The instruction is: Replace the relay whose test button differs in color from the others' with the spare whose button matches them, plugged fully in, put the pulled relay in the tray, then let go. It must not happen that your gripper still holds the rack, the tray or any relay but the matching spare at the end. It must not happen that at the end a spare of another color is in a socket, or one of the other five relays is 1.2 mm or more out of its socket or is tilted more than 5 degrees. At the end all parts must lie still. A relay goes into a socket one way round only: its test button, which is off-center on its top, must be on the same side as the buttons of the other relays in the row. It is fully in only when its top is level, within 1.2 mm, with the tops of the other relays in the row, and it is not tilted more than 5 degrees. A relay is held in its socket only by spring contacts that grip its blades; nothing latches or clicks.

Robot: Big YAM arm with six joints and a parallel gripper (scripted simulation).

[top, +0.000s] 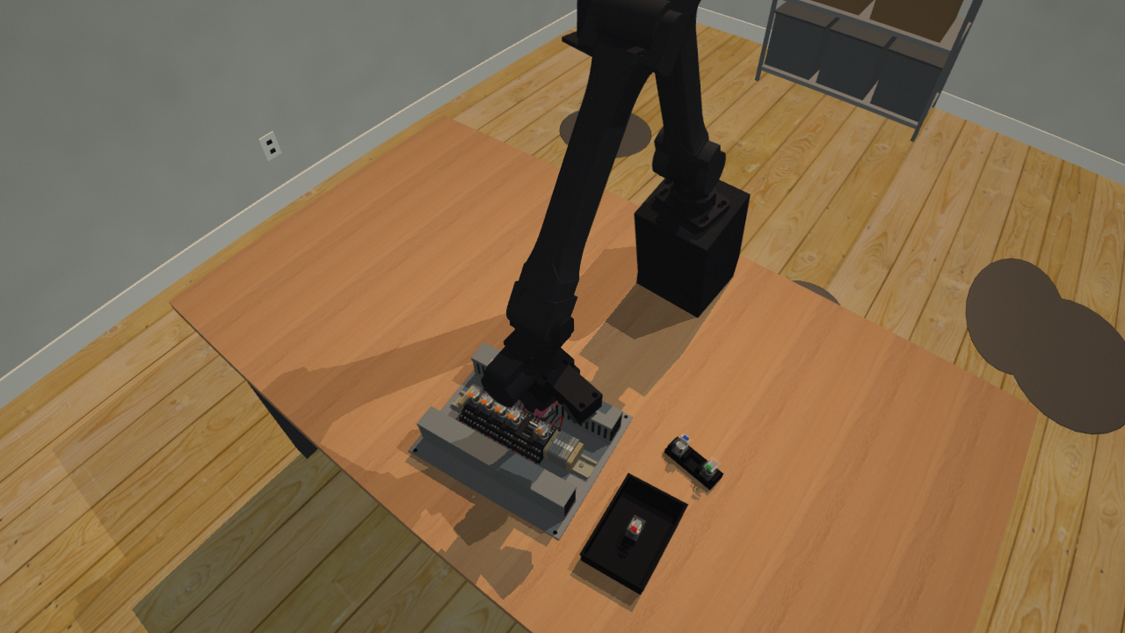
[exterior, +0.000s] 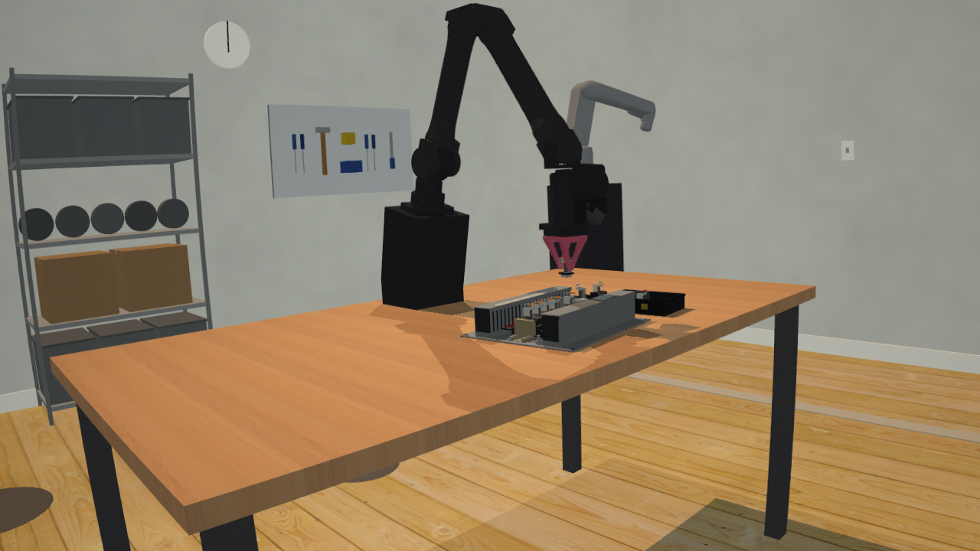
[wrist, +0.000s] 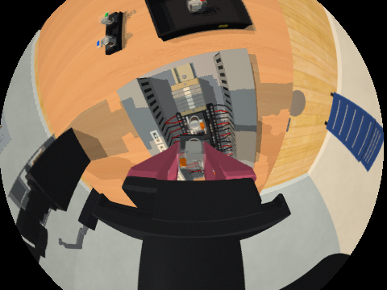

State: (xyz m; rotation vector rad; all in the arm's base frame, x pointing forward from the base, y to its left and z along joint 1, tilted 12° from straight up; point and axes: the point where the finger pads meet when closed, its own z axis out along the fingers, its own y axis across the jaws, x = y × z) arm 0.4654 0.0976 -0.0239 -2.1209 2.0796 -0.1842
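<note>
My gripper [wrist: 191, 146] [exterior: 566, 269] is shut on a clear relay with an orange button [wrist: 182, 162], held upright above the socket row. In the wrist view this button is on the left, while the button of the nearest seated relay [wrist: 195, 124] [top: 542, 430] is on the right. Several orange-button relays sit in the row, with a gap before the end one; the held relay and arm partly hide it. The red-button relay [top: 635, 527] [wrist: 196, 6] lies in the black tray [top: 659, 512] [wrist: 173, 22]. The spare holder [top: 694, 459] [wrist: 114, 30] carries a blue-button relay [top: 682, 445] and a green-button relay [top: 710, 469].
Grey wire ducts [top: 452, 435] [exterior: 596, 316] [wrist: 243, 76] flank the row on both sides. Thin red and black wires run between the ducts and sockets. A beige and grey terminal block [top: 562, 450] [wrist: 188, 97] stands at the row's end nearest the tray.
</note>
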